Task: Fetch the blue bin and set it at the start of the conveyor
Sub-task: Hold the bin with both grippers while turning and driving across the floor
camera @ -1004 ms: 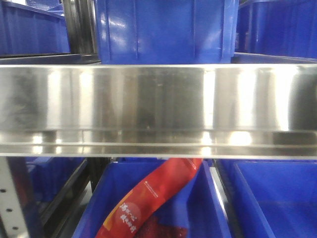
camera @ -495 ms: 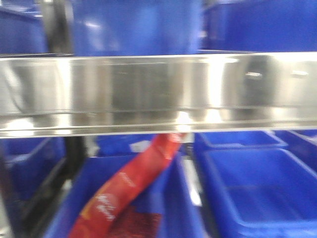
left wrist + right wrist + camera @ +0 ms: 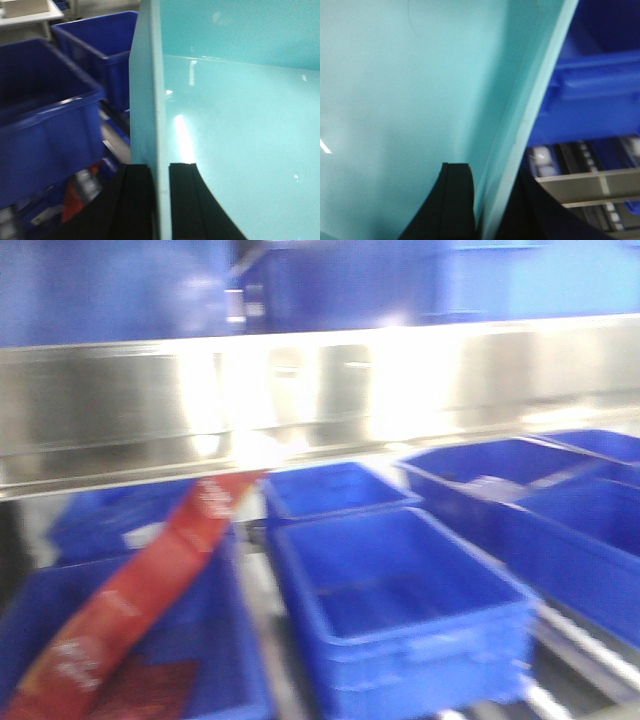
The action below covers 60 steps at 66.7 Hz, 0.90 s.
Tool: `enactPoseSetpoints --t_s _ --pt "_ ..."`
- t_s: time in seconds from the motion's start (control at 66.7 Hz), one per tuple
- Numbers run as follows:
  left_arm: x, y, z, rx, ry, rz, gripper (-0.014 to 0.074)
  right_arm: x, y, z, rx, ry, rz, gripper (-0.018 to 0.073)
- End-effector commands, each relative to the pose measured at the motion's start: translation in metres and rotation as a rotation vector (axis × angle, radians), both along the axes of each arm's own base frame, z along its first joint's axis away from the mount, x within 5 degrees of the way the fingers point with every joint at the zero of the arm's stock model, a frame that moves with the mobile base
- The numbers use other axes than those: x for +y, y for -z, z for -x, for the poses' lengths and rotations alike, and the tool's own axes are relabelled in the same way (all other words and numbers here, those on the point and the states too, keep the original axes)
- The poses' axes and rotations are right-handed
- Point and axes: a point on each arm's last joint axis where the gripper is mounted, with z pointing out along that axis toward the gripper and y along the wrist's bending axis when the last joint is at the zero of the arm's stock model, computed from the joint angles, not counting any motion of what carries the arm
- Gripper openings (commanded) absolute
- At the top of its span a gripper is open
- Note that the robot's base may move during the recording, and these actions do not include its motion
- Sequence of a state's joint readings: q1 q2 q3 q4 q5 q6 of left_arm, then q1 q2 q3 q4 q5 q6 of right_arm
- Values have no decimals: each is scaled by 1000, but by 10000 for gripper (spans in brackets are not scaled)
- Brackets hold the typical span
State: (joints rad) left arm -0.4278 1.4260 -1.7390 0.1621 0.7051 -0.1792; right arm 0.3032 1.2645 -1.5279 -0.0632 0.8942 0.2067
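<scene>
Walls of blue bin [image 3: 240,130] sit inside left pincer [image 3: 160,172], right pincer [image 3: 487,187].

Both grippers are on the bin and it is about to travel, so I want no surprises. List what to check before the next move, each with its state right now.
1. Hold of left gripper on bin wall: ok, one finger on each side.
2. Hold of right gripper on bin wall: ok, same.
3. Bin interior bare: ok for the part that shows.
4. Clearance from crates: cannot tell; they stand close beside the bin.
5. Conveyor start in sight: not ok, no view shows a grey belt.
6. Front view sharp enough to steer by: not ok, blurred.
</scene>
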Motion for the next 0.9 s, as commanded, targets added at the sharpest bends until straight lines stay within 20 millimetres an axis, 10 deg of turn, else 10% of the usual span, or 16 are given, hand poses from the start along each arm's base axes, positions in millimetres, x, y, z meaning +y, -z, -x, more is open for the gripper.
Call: enactPoseSetpoints --t_s 0.0,0.884 --pt "-8 -12 7 -48 54 117 -111 6 -12 1 -103 -43 -48 -153" --pt "-8 -12 7 -48 54 117 -111 6 -12 1 -104 -43 -49 -153"
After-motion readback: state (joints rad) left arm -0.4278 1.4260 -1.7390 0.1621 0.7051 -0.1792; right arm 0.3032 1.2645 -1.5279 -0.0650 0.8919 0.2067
